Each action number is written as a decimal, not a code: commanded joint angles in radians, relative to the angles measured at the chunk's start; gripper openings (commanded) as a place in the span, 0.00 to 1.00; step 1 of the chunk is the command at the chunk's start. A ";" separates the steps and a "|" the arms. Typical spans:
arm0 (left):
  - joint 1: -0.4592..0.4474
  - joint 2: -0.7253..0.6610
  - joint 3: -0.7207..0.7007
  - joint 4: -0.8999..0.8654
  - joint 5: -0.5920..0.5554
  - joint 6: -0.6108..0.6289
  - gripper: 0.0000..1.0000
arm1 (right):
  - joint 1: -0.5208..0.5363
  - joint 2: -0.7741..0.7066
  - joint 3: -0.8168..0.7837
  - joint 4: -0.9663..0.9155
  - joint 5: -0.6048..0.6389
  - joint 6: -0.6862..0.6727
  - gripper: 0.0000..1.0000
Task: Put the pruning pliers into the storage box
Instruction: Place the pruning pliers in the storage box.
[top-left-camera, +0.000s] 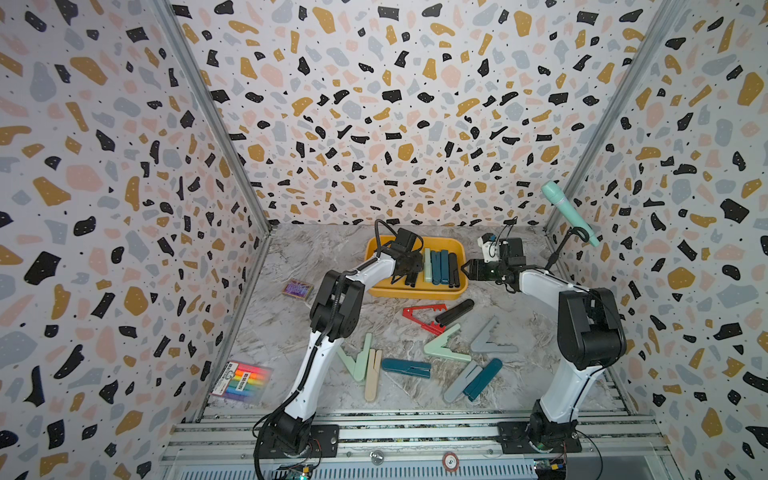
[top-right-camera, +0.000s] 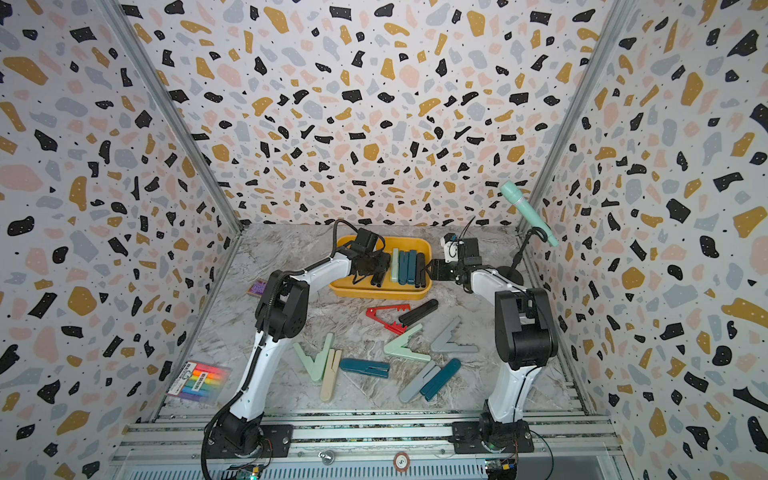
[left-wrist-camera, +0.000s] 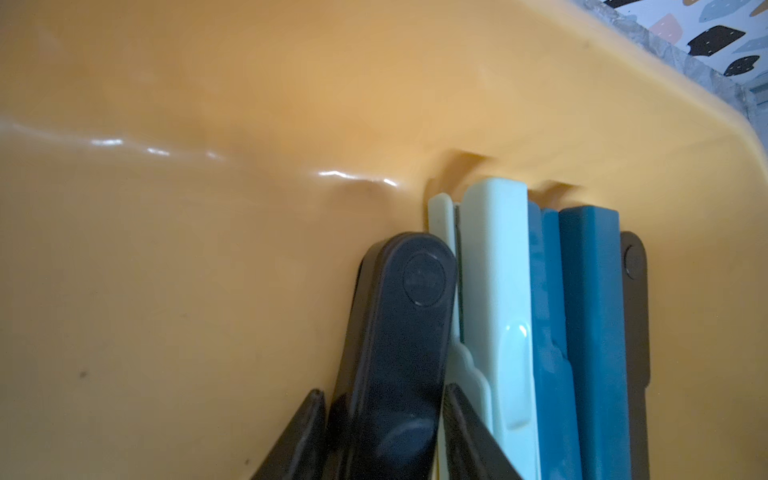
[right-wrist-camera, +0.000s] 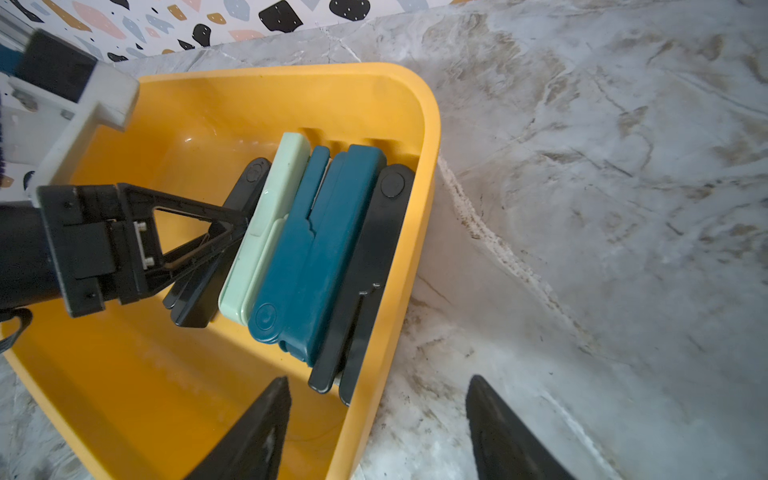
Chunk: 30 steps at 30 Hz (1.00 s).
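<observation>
Left end effector (left-wrist-camera: 383, 390) is pinching the black flat plastic pruning pliers (left-wrist-camera: 399, 307), jaws narrowed, seating them in the shallow yellow plastic storage box (left-wrist-camera: 208, 216) against the mint pliers (left-wrist-camera: 494, 270), likely packing the row tight. Right end effector (right-wrist-camera: 378, 432) is hovering open, empty, at the box's edge. Hinge emboss (left-wrist-camera: 424, 280) is visible.
</observation>
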 joint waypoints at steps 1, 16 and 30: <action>0.002 -0.063 -0.043 0.016 0.024 0.007 0.44 | -0.001 -0.026 0.030 -0.031 0.006 -0.001 0.69; -0.006 -0.115 -0.178 0.174 0.116 -0.080 0.43 | -0.024 -0.069 -0.012 -0.027 0.008 -0.004 0.69; -0.016 -0.182 -0.217 0.236 0.078 -0.054 0.50 | -0.032 -0.144 -0.066 -0.023 0.029 -0.017 0.69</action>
